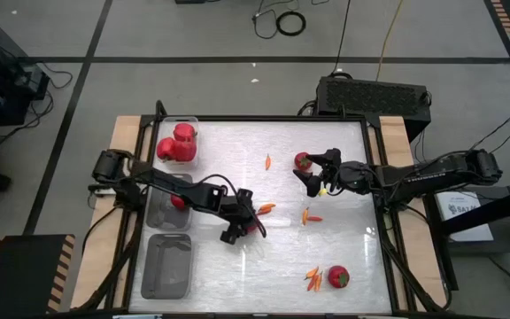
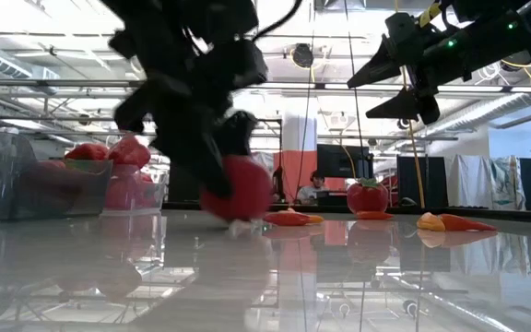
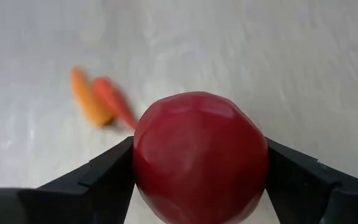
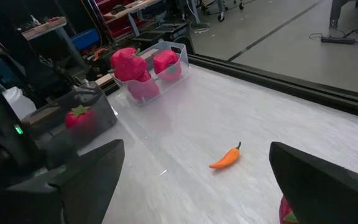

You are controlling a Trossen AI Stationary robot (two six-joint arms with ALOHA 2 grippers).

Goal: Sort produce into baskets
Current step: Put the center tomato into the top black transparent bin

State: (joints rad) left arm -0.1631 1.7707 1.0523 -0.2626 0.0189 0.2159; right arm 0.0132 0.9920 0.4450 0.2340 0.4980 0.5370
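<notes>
Now tomato (image 3: 201, 158) between left hand (image 3: 197, 180) fingers

The glossy white surface (image 1: 343, 257) stands on a grey floor (image 1: 193, 80) crossed by dark tape lines. Behind the surface lies a black box (image 1: 374, 96), and cables (image 1: 282, 22) are coiled farther behind it. Beyond the surface, a person (image 2: 317, 187) sits under a bright ceiling.
</notes>
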